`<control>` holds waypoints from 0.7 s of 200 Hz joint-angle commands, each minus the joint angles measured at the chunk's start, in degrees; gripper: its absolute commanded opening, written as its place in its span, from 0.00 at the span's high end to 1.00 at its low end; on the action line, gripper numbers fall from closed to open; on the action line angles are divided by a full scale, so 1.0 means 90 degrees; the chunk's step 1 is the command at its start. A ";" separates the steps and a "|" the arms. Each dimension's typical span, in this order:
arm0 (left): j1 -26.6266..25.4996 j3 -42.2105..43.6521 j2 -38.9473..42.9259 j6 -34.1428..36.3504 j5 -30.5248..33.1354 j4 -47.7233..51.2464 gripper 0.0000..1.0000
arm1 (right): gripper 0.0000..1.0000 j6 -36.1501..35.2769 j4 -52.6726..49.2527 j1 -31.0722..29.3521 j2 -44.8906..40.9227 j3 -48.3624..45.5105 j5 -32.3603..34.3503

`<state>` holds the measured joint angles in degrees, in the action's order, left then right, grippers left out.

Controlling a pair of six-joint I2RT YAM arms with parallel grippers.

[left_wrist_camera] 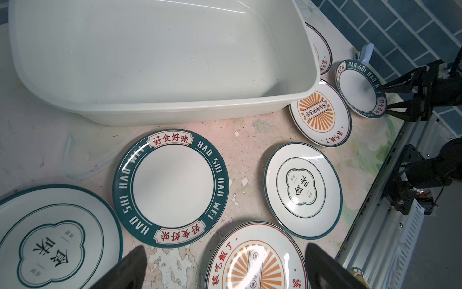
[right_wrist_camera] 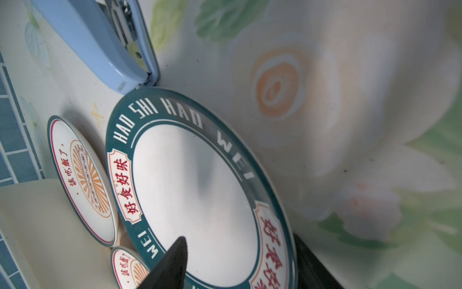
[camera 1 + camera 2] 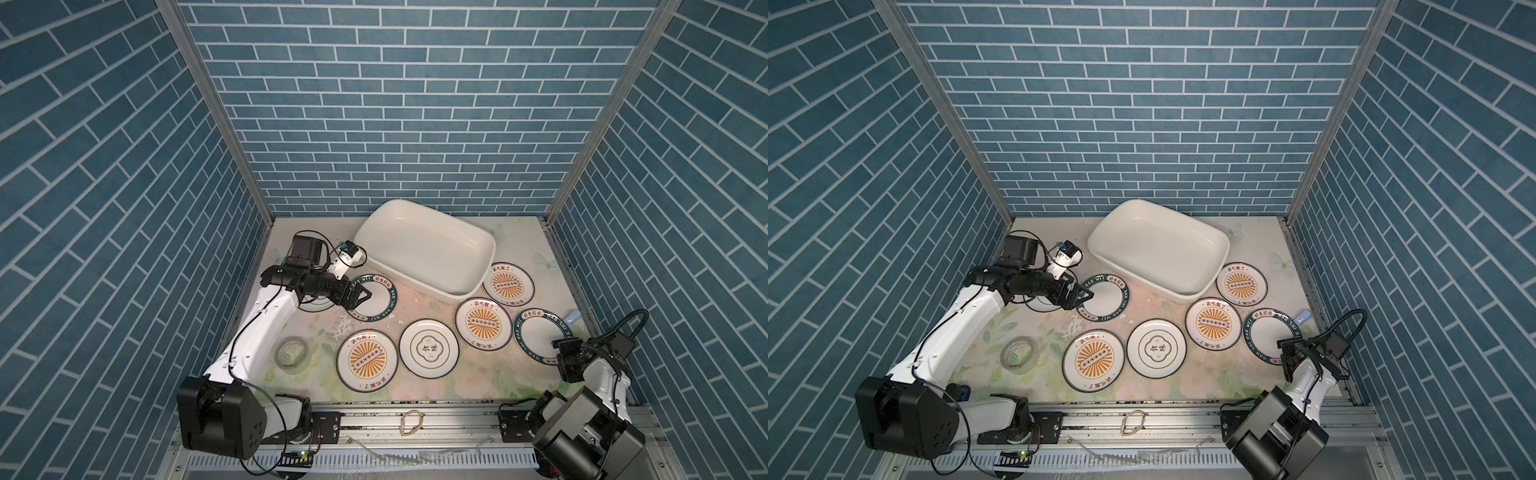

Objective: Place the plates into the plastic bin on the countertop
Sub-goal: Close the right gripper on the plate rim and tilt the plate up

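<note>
Several round plates lie on the flowered countertop (image 3: 478, 382) in front of the empty cream plastic bin (image 3: 415, 249). My left gripper (image 3: 362, 300) hangs open above the near-left edge of a green-rimmed plate (image 3: 378, 297) and holds nothing. A quatrefoil plate (image 3: 318, 306) is half hidden under that arm. My right gripper (image 2: 243, 252) stands astride the near rim of another green-rimmed plate (image 3: 540, 332): one finger (image 2: 178, 252) over its white middle, the other below the rim, with gaps showing. Sunburst plates (image 3: 367, 360) (image 3: 483, 323) (image 3: 508, 285) and a quatrefoil plate (image 3: 429, 348) lie between.
A translucent tape roll (image 3: 293, 356) lies near the left arm. A pale blue stapler (image 3: 575, 318) touches the far edge of the right green-rimmed plate. Blue brick walls close in three sides. A metal rail (image 3: 415, 415) runs along the front edge.
</note>
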<state>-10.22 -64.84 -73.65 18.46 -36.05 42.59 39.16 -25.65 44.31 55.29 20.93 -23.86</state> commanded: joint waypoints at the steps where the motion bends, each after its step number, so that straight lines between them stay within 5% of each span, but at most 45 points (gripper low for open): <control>1: -0.0105 -0.0069 -0.0020 -0.0012 -0.0126 -0.0164 0.01 | 0.39 0.0100 -0.0073 0.0008 0.0194 -0.0128 -0.0118; 140: -0.0148 -0.0062 -0.0021 -0.0073 -0.0186 -0.0273 0.01 | 0.52 0.0088 0.0005 -0.0007 0.0235 -0.0179 -0.0315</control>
<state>-11.18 -64.84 -73.84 18.20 -37.47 39.99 39.18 -24.43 44.31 56.71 20.56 -25.50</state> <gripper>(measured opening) 0.995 0.497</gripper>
